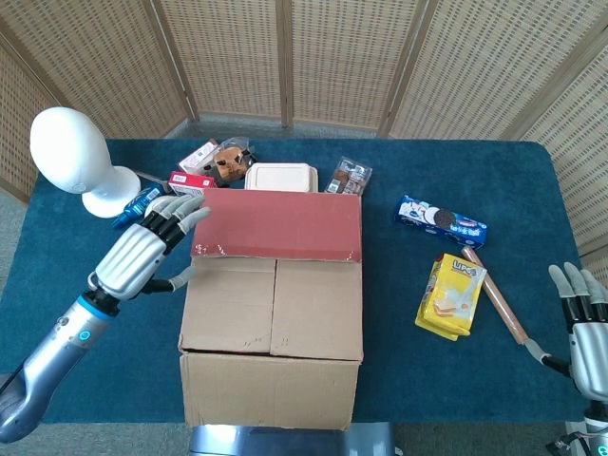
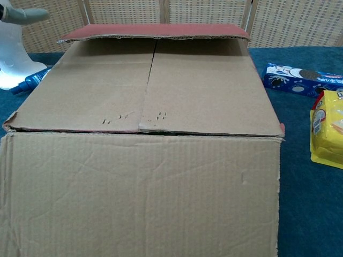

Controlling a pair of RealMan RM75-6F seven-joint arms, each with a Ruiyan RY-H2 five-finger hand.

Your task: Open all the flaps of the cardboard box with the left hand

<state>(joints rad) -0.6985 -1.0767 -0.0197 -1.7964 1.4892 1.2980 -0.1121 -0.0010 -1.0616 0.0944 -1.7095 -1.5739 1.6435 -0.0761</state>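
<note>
The cardboard box [image 1: 274, 313] stands mid-table with its two brown top flaps [image 2: 150, 88] lying flat and meeting at a centre seam. Its far flap [image 1: 277, 225], red on the side that shows, lies tilted at the back, also visible as the red flap [image 2: 155, 30]. The front flap [image 2: 139, 193] hangs down the near side. My left hand [image 1: 150, 249] hovers at the box's left side, fingers spread and empty, fingertips by the red flap's left corner; I cannot tell whether they touch. Only a left fingertip [image 2: 25, 15] shows in the chest view. My right hand [image 1: 584, 318] is open at the right edge.
A white mannequin head [image 1: 74, 152], a white bowl [image 1: 168, 217] and a blue bottle [image 1: 136, 206] lie left of the box. Behind it sit snack packs [image 1: 217, 161] and a white lidded container [image 1: 281, 177]. A cookie pack [image 1: 441, 220], yellow pack [image 1: 451, 294] and rolling pin [image 1: 494, 294] lie to the right.
</note>
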